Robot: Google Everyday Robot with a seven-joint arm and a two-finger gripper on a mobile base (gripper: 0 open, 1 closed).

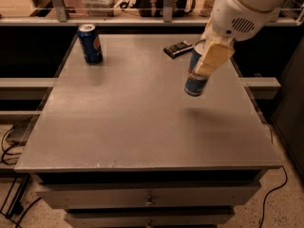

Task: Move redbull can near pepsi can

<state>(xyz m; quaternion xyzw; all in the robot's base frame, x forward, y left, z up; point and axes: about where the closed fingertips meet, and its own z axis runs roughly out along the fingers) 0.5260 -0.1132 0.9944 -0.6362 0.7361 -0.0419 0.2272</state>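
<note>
Drawer front: a pale grey drawer front with a small metal knob [149, 199] is sitting under the near edge, below and nearer than the end effector.
Floor cable: a thin black cable [281, 189] is trailing over the speckled floor, below the end effector and to its right.
Desk: the flat grey-topped desk [118, 127] is spreading out beneath the end effector.
Shadow: a soft dark shadow [206, 114] is lying on the desk just nearer than the end effector, apart from the can's base.
End effector: the cream-fingered end effector [202, 68] on the white arm [242, 13] is hanging over the right half of the desk, clenched around the can.
Redbull can: the slim silver-and-blue redbull can [194, 83] is being held in the end effector, raised off the desk and slightly tilted, with one cream finger [213, 56] running down its side.
Black object: a small flat black rectangular object [178, 48] is lying on the desk just beyond the end effector, slightly to its left.
Pepsi can: the dark blue pepsi can with a silver top [90, 43] is standing upright near the far left corner, well apart from the end effector and far to its left.
Back ledge: a pale ledge with upright posts [118, 19] is running beyond the desk, behind the end effector.
</note>
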